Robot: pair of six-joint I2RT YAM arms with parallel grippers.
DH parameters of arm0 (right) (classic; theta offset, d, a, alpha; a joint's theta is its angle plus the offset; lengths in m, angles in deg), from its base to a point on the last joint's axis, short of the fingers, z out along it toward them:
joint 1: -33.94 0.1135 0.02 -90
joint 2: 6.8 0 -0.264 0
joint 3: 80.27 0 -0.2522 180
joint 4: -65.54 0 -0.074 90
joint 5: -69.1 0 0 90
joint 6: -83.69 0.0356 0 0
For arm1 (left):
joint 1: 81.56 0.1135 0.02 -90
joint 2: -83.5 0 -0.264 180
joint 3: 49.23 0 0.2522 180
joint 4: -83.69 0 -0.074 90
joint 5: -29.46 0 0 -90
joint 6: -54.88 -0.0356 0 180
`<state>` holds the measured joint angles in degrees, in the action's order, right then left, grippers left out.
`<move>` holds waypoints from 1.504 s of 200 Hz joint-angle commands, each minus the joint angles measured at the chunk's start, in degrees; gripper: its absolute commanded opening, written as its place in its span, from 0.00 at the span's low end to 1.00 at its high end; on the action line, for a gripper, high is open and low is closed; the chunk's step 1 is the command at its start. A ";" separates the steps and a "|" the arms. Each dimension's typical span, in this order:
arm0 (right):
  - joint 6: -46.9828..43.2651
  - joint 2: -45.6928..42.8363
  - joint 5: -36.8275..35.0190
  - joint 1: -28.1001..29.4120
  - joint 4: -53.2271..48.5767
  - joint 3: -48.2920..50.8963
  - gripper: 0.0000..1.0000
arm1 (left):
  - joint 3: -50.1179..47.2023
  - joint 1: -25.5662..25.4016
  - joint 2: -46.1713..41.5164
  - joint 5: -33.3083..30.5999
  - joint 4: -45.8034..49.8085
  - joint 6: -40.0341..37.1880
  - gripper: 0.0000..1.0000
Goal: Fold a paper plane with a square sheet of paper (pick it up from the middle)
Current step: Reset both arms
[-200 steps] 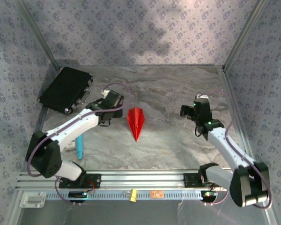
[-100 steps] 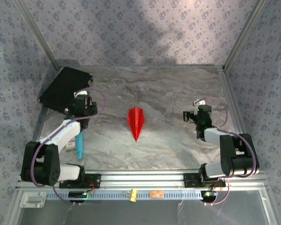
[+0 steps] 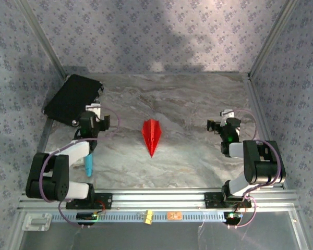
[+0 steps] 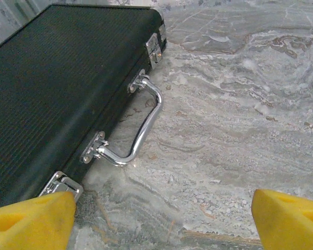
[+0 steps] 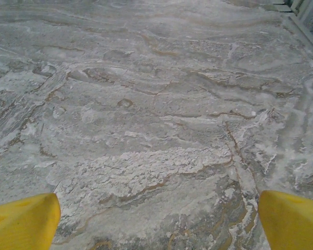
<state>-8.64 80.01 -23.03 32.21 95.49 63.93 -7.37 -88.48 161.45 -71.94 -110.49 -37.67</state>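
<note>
The square sheet of paper lies folded as a bright red paper plane (image 3: 151, 134), a narrow dart with a centre ridge. It rests flat in the middle of the marble table with its point toward the near edge. My left gripper (image 3: 96, 121) stands open well to its left, beside the black case. In the left wrist view the left gripper (image 4: 164, 221) has its yellow fingertips (image 4: 34, 221) wide apart over bare marble. My right gripper (image 3: 221, 123) stands open far to the plane's right. The right gripper (image 5: 159, 221) holds nothing between its yellow fingertips (image 5: 292, 219).
A black rectangular case (image 3: 73, 98) with a chrome handle (image 4: 146, 122) lies at the back left. A small blue-tipped tool (image 3: 88, 163) lies by the left arm. Metal frame rails and patterned walls close in the table. A tiny orange tag (image 3: 173, 215) sits on the front rail.
Both arms have folded back toward their bases. The left gripper has moved left, from beside the plane to near the case. The plane has not moved.
</note>
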 commanded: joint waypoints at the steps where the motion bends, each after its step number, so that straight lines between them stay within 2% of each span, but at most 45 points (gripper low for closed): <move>1: 1.16 0.33 -2.53 0.30 2.23 -0.38 0.99 | -3.90 2.12 2.55 8.21 -11.27 -2.92 0.88; 39: 1.25 0.21 -2.29 0.16 1.92 -0.47 0.99 | -6.20 7.08 5.37 15.87 -17.60 0.33 0.88; 51: 1.21 0.14 -2.35 0.18 1.91 -0.46 0.99 | -8.51 7.49 9.27 15.90 -25.09 0.99 0.88; 58: 1.24 0.19 -2.37 0.19 1.91 -0.43 0.99 | -9.30 7.68 11.14 13.89 -30.35 2.10 0.89; 70: 1.24 0.18 -2.26 0.14 1.82 -0.47 0.99 | -6.77 8.66 8.71 11.00 -21.43 4.46 0.89; 79: 1.22 0.14 -2.24 0.21 1.82 -0.46 0.99 | -5.29 9.10 10.59 8.17 -21.72 5.90 0.89; 88: 1.23 0.17 -2.26 0.15 1.82 -0.46 0.99 | -5.01 8.99 9.61 8.40 -19.16 5.64 0.92; 90: 1.26 0.13 -2.26 0.15 1.82 -0.46 0.99 | -4.77 9.02 9.59 8.34 -18.77 5.63 0.97; 100: 1.20 0.13 -2.26 0.16 1.82 -0.46 0.99 | -5.08 8.79 10.13 8.06 -20.25 5.58 1.00; 153: 1.21 0.12 -2.18 0.16 1.82 -0.46 0.99 | -4.46 7.19 10.09 6.83 -18.84 4.02 1.00; 301: 1.21 0.13 -2.32 0.17 1.82 -0.46 0.99 | -4.37 7.45 10.08 7.26 -18.71 4.11 1.00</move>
<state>-8.27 80.01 -24.17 32.21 95.83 63.93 -12.88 -80.98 171.44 -64.45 -128.67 -33.53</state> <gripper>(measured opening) 0.990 0.997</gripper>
